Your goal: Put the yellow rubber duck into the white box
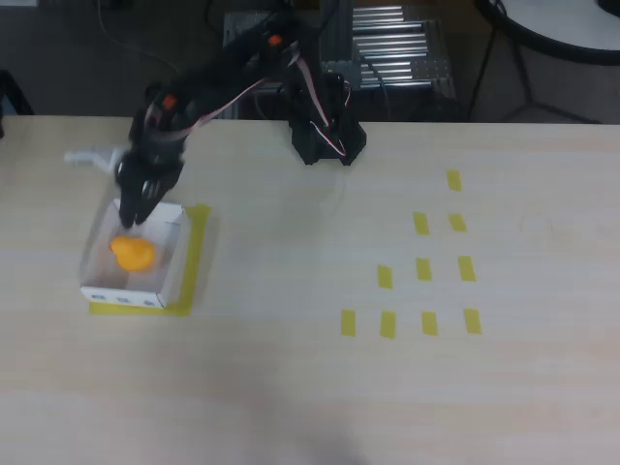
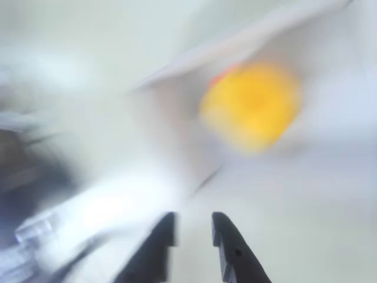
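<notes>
The yellow rubber duck (image 1: 133,253) lies inside the white box (image 1: 121,294) at the left of the table in the overhead view. My gripper (image 1: 134,208) hangs over the box's far wall, just behind the duck and apart from it. The wrist view is heavily blurred. There the duck (image 2: 250,106) is a yellow blob against a white box wall (image 2: 253,38). My gripper (image 2: 193,233) shows at the bottom edge. It is open by a narrow gap, with nothing between the dark fingertips (image 2: 227,242).
A yellow tape border (image 1: 198,254) frames the box. Several short yellow tape strips (image 1: 423,268) lie on the right half of the table. The arm's black base (image 1: 326,139) stands at the back edge. A small white bracket on my gripper shows behind the box.
</notes>
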